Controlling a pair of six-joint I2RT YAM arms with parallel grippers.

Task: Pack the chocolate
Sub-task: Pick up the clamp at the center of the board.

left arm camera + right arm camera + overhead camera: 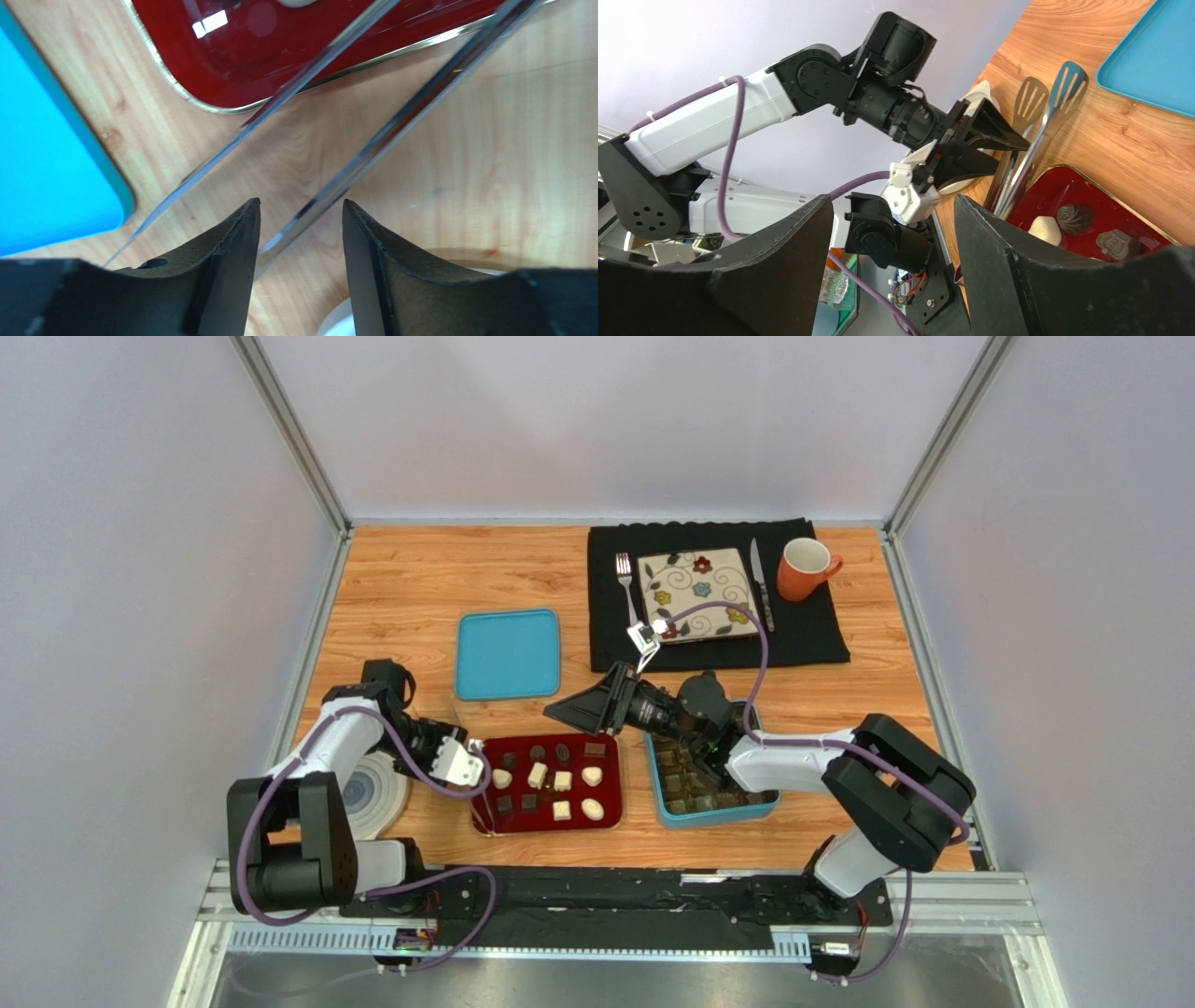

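Several dark and white chocolates (561,781) lie on a red tray (484,819). More dark ones (694,777) sit in the blue box (659,798) to its right. My left gripper (470,756) is at the tray's left edge, over metal tongs (393,133). Its jaws (302,203) stand apart, and one tong arm runs through the gap against the left finger only. The tongs' slotted heads (1046,98) show in the right wrist view, along with a few chocolates (1074,217). My right gripper (561,711) hovers open and empty above the tray's far right corner (892,203).
A blue lid (508,654) lies behind the tray. A black placemat (828,637) at the back holds a flowered plate (697,592), fork, knife and orange mug (804,569). A white round dish (376,798) sits by the left arm.
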